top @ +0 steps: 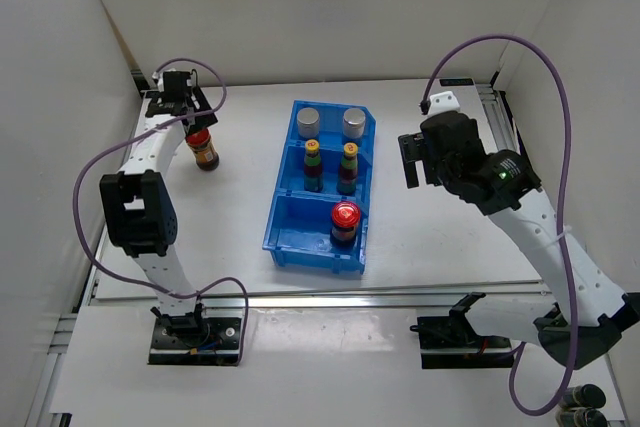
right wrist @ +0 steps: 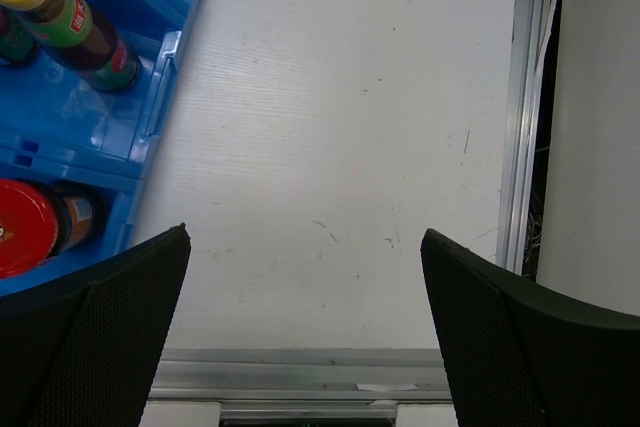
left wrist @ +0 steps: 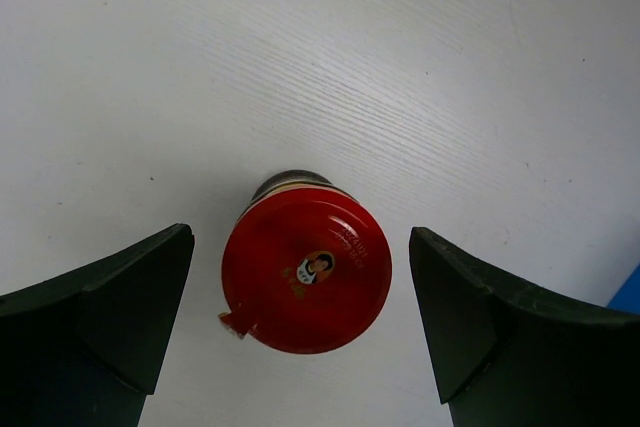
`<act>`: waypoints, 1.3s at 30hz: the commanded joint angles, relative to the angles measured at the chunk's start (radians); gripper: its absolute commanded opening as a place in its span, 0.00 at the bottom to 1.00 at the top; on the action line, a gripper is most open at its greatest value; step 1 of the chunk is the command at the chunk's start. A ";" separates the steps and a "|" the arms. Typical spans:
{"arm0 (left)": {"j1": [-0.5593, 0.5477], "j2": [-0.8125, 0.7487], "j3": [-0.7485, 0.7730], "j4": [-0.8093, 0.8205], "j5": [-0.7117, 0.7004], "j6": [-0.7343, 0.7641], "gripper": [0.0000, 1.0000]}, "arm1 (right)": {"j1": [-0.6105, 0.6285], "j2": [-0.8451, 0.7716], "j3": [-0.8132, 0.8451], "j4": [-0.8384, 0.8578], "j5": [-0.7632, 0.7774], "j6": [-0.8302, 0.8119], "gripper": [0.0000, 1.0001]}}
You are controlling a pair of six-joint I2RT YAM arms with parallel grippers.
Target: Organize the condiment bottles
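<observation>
A squat dark bottle with a red cap (top: 204, 147) stands alone on the white table at the left. My left gripper (top: 190, 119) hovers right above it, open. In the left wrist view the red cap (left wrist: 306, 269) sits between the spread fingers of my left gripper (left wrist: 300, 322), touching neither. The blue bin (top: 290, 209) holds two silver-capped bottles (top: 308, 123) at the back, two slim yellow-capped ones (top: 313, 163) in the middle and a red-capped one (top: 345, 219) in front. My right gripper (top: 410, 162) hangs open and empty to the right of the bin.
In the right wrist view my right gripper (right wrist: 305, 332) is over bare table, with the bin's wall (right wrist: 165, 67) at the left, a yellow-capped bottle (right wrist: 60, 12) and a red cap (right wrist: 25, 227) inside. A metal rail (right wrist: 520, 147) borders the table's right edge. White walls enclose the table.
</observation>
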 commanded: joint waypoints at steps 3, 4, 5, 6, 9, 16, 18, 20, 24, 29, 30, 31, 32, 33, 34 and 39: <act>-0.001 0.035 -0.009 0.012 0.075 0.013 1.00 | -0.009 0.010 0.023 0.025 0.013 -0.017 0.99; -0.001 0.035 -0.009 0.012 0.085 0.013 1.00 | -0.009 0.010 0.023 0.025 0.004 -0.017 0.99; -0.001 0.046 -0.029 0.012 0.085 0.013 1.00 | -0.009 0.010 0.023 0.025 0.004 -0.017 0.99; -0.001 0.046 -0.040 0.012 0.094 0.013 1.00 | -0.009 0.010 0.023 0.025 0.004 -0.017 0.99; -0.001 0.046 -0.069 0.021 0.095 0.004 1.00 | -0.018 0.019 0.023 0.025 -0.014 -0.017 0.99; 0.008 0.055 -0.086 0.044 0.095 0.025 0.86 | -0.018 0.038 0.041 0.025 -0.024 -0.017 0.99; 0.008 0.064 -0.063 0.044 0.095 0.035 0.81 | -0.018 0.047 0.041 0.025 -0.024 -0.017 0.99; 0.008 0.075 -0.048 0.044 0.095 0.035 0.81 | -0.018 0.047 0.041 0.025 -0.024 -0.017 0.99; 0.019 0.093 -0.024 0.044 0.104 0.035 0.77 | -0.018 0.047 0.041 0.025 -0.024 -0.027 0.99; 0.019 0.093 -0.024 0.044 0.125 0.035 0.56 | -0.018 0.056 0.041 0.025 -0.024 -0.027 0.99; 0.019 0.093 -0.024 0.044 0.125 0.035 0.52 | -0.018 0.056 0.041 0.025 -0.024 -0.027 0.99; 0.019 0.072 -0.024 0.044 0.134 0.035 0.49 | -0.018 0.056 0.041 0.025 -0.024 -0.027 0.99; 0.019 0.061 -0.024 0.044 0.134 0.024 0.49 | -0.018 0.056 0.041 0.025 -0.024 -0.027 0.99; 0.019 0.050 -0.024 0.044 0.134 0.024 0.48 | -0.018 0.056 0.041 0.025 -0.024 -0.027 0.99; 0.019 0.021 -0.012 0.044 0.162 0.024 0.44 | -0.018 0.056 0.041 0.025 -0.024 -0.027 0.99; -0.016 -0.086 0.054 -0.035 0.207 0.038 0.26 | -0.018 0.065 0.061 0.034 -0.033 -0.017 0.99</act>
